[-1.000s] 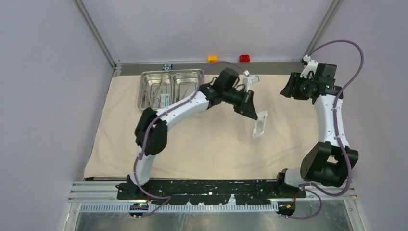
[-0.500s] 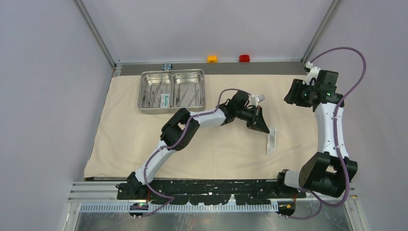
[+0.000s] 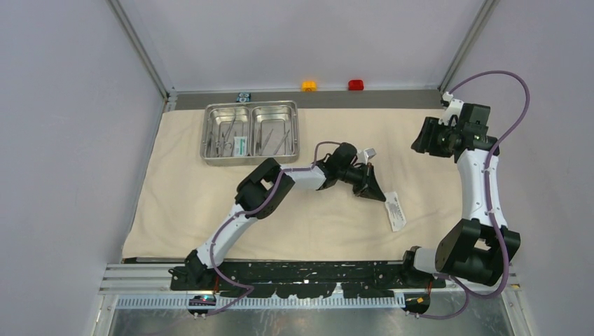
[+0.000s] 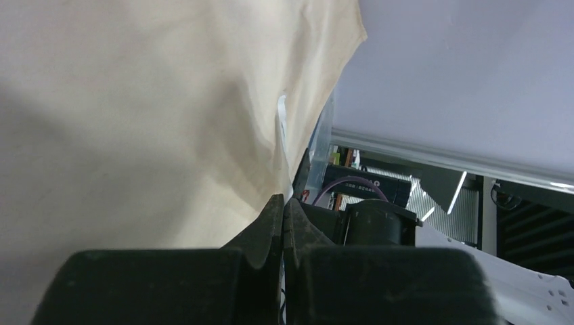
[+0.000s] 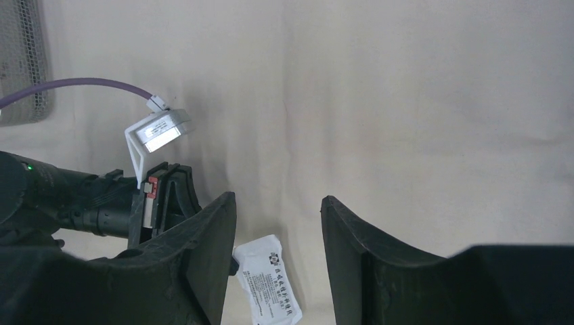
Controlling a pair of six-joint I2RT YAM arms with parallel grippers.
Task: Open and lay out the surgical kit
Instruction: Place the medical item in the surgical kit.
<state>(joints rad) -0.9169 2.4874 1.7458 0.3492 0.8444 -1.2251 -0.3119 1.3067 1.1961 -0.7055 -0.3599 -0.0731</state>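
Plain lilac-grey walls, joined by metal corner posts, enclose the table.

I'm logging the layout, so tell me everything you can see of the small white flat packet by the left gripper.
The small white flat packet is a thin rectangular pouch with dark print, unreadable here. It lies slanted on the beige cloth, right of centre, its upper end apparently pinched in the shut left gripper.
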